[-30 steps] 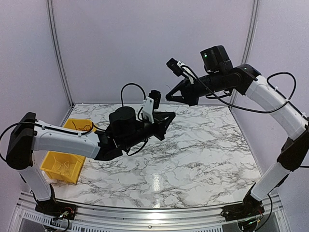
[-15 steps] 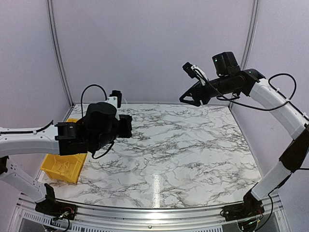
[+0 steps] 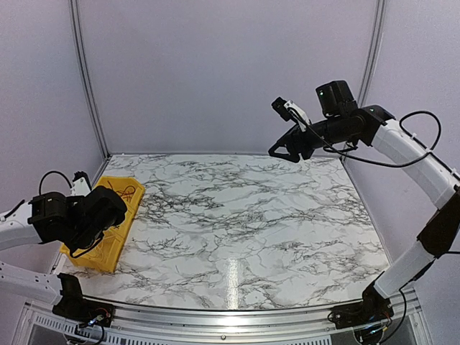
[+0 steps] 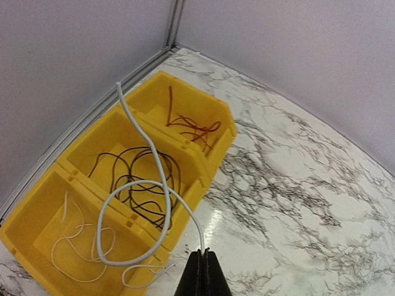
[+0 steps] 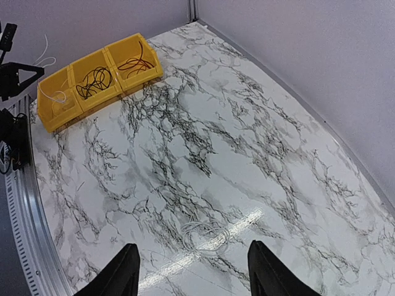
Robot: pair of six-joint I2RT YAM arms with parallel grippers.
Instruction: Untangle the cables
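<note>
Two claws, two states. The left claw point(image 4: 199, 274) is pinched together partway along a whitish cable point(image 4: 199, 233), held in the air over the near end of the yellow bin point(image 4: 210, 154). The right claw point(image 5: 194, 277) is spread wide with nothing between its fingers, and it hangs high over the far right of the desk point(image 5: 203, 135).

From the shut tips the whitish cable runs up and left in the wrist view and curls into one open loop across the near and middle compartments. It then goes straight toward the left wall, free end pointing away from the claw (long axis slanting across the bin).

The bin has three compartments. Thin white wires point(image 4: 74, 240) lie in the nearest, black cables point(image 4: 142, 203) are coiled in the middle, and reddish cables point(image 4: 194, 129) are in the farthest. A pale coil point(image 5: 207, 234) lies flat on the desk below the right claw (faint, hard to make out).
</note>
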